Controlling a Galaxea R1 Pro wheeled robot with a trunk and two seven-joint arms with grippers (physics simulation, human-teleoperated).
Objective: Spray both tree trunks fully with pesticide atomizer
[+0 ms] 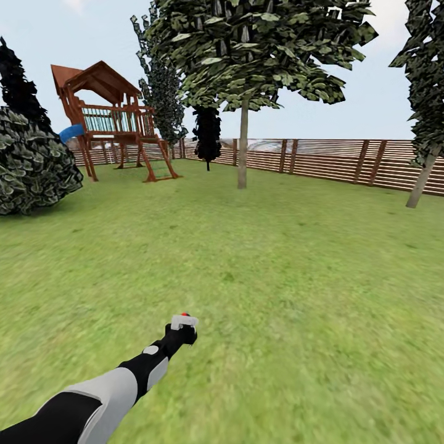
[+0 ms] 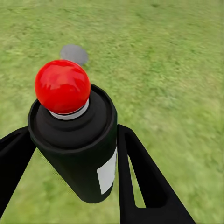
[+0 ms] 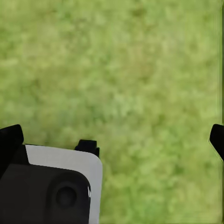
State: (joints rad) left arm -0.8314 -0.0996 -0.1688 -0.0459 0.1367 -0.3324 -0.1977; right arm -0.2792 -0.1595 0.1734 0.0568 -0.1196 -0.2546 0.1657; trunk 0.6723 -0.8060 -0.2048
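Note:
My left gripper [image 1: 183, 328] reaches out over the grass floor [image 1: 296, 296] and is shut on the pesticide atomizer [image 1: 184, 316]. In the left wrist view the atomizer [image 2: 77, 140] is a black bottle with a red top and a white label, clamped between the two black fingers [image 2: 140, 177]. One tree stands ahead by the fence, its grey-brown trunk [image 1: 242, 148] bare and straight. A second tree's trunk [image 1: 422, 180] leans at the far right. My right gripper [image 3: 114, 140] hangs open over bare grass, with nothing between its fingertips.
A wooden playset [image 1: 111, 123] stands at the back left. A dark bush [image 1: 31, 163] sits at the left edge. A dark cone-shaped tree [image 1: 206, 132] stands by the slatted fence [image 1: 333, 160] that bounds the lawn. A small grey round patch [image 2: 73, 53] lies on the grass.

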